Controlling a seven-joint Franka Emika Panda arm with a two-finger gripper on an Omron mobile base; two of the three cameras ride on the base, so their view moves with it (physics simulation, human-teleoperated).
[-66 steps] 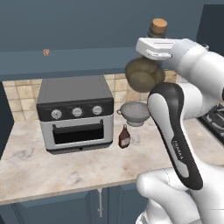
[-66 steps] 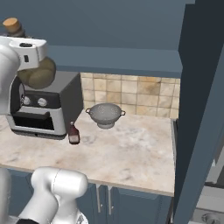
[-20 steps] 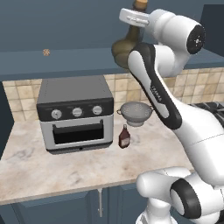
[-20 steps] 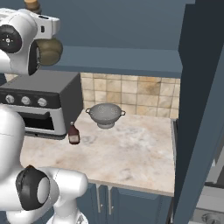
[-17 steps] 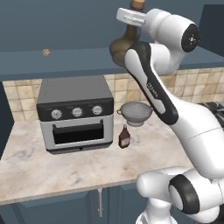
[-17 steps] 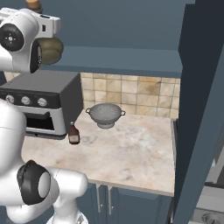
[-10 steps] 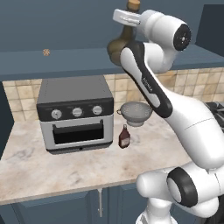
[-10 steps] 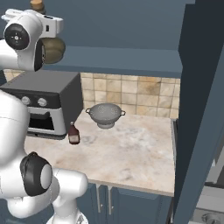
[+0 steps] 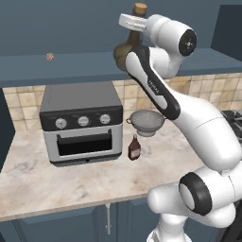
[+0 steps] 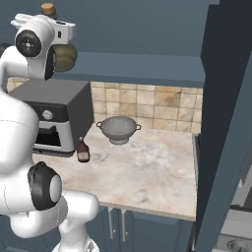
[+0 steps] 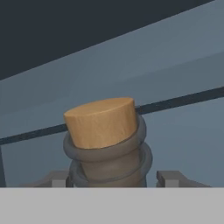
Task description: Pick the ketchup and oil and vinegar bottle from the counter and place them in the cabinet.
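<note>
The gripper [image 9: 134, 22] jaws clamp the flask [image 9: 124, 51] neck, belly hanging below them, lifted to reach the cabinet [image 9: 71, 62].

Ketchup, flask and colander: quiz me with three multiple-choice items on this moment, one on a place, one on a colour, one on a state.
1. Where does the ketchup stand?
A. On the counter, in front of the colander
B. On top of the toaster oven
C. Inside the cabinet

2. What colour is the oil and vinegar bottle's stopper?
A. Black
B. Tan
C. Blue

3. What is the state of the oil and vinegar bottle?
A. Lying on the counter
B. Standing inside the colander
C. Held upright by its neck in the gripper, up at the cabinet

Answers: 1 A, both base views show it on the stone next to the oven's corner. 2 B, the hand view shows a tan cork. 3 C, the left base view shows the gripper around its neck, its belly level with the shelf.
</note>
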